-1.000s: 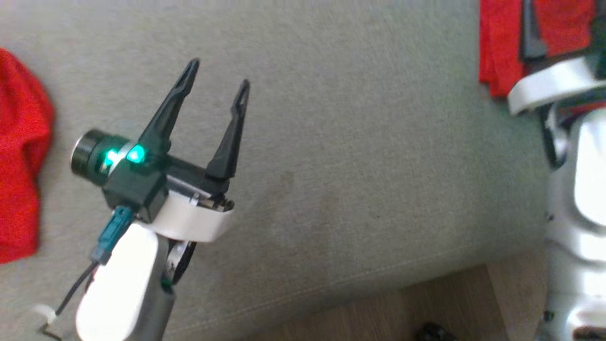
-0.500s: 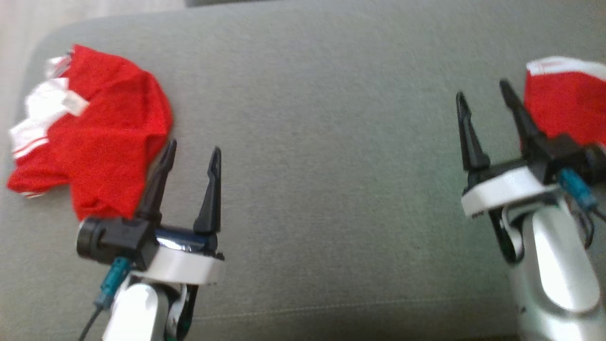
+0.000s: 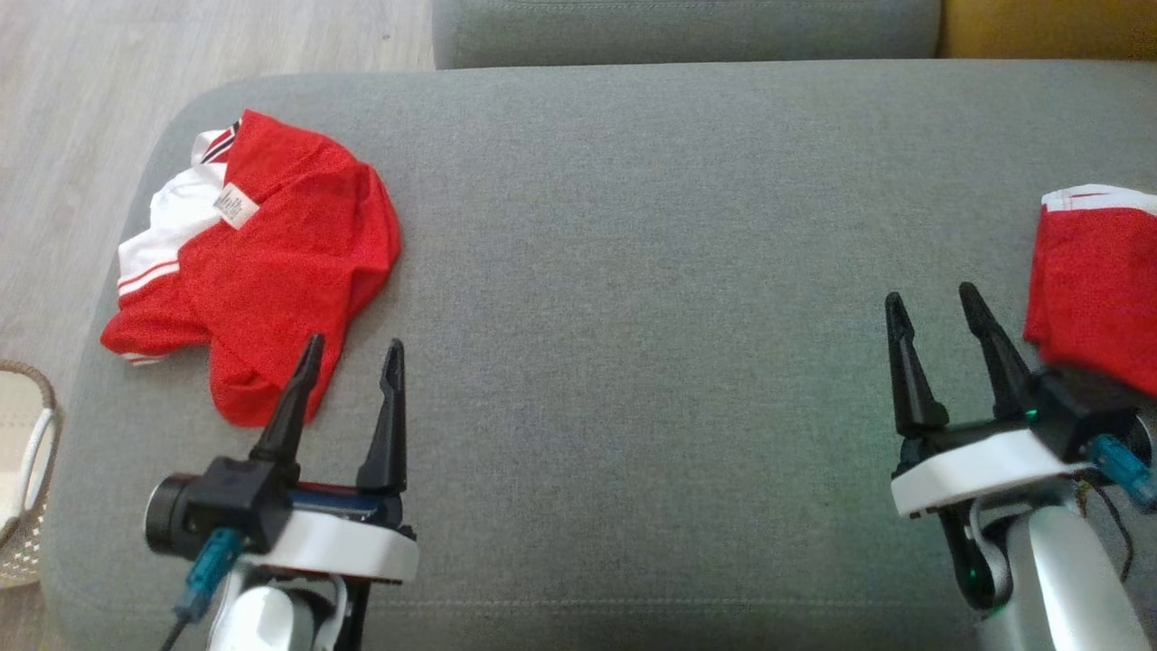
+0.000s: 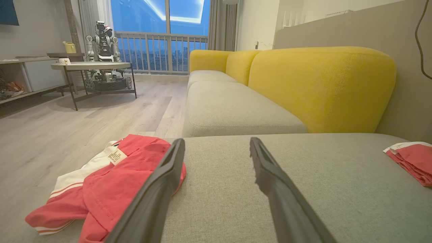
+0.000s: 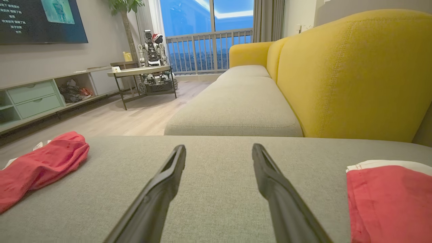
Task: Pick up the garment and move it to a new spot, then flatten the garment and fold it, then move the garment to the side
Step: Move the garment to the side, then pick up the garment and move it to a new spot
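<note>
A crumpled red and white garment (image 3: 258, 262) lies at the left end of the grey cushion (image 3: 633, 271); it also appears as the garment (image 4: 114, 182) low left in the left wrist view and the garment (image 5: 40, 165) at the left of the right wrist view. My left gripper (image 3: 352, 348) stands open just below the garment's near edge, with nothing between its fingers. At the right, my right gripper (image 3: 935, 298) is open and empty above the cushion, beside a folded red garment (image 3: 1098, 280), seen too as folded cloth (image 5: 388, 199).
A woven basket (image 3: 27, 470) sits on the wood floor off the cushion's left end. A yellow sofa back (image 4: 320, 84) and more grey seats (image 4: 233, 111) lie beyond. A side table with another robot (image 4: 101, 64) stands across the room.
The head camera has swung up and steadied, so most of the cushion, the crumpled garment, part of the folded one and both grippers now show. Both grippers stay open.
</note>
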### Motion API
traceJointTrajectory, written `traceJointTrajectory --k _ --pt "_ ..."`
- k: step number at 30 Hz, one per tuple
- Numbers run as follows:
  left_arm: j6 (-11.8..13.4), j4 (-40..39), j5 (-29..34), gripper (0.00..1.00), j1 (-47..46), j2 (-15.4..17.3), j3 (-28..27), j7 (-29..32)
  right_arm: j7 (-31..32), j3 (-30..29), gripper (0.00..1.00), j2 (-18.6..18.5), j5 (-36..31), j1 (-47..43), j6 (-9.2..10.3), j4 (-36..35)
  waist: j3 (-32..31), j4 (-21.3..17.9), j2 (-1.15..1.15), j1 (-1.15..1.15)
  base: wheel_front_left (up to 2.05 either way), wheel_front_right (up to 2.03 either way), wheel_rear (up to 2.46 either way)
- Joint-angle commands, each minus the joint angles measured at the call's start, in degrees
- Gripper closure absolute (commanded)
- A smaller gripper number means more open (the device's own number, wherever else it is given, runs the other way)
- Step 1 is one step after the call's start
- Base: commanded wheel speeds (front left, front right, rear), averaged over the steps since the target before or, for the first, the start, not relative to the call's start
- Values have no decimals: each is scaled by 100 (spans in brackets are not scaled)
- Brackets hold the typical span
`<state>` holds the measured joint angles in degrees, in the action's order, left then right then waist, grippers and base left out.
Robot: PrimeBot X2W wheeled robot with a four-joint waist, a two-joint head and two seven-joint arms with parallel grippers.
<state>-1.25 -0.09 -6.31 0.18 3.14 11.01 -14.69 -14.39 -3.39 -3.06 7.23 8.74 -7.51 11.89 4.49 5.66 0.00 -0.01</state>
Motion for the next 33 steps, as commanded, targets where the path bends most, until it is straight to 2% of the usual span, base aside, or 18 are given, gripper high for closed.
traceJointTrajectory --k 1,24,33 --pt "-25 -191 -53 0 -176 -20 -236 -31 -57 126 0 18 68 96 2 -263 -1 -7 0 1 0 0 0" --pt "-152 -77 -286 0 -198 -25 -258 -31 -61 149 0 18 300 -34 2 -439 4 -150 0 1 0 0 0" --pt "-136 -54 -286 0 -245 -26 -252 -31 -61 216 0 18 349 -42 2 -404 18 40 0 1 0 0 0"
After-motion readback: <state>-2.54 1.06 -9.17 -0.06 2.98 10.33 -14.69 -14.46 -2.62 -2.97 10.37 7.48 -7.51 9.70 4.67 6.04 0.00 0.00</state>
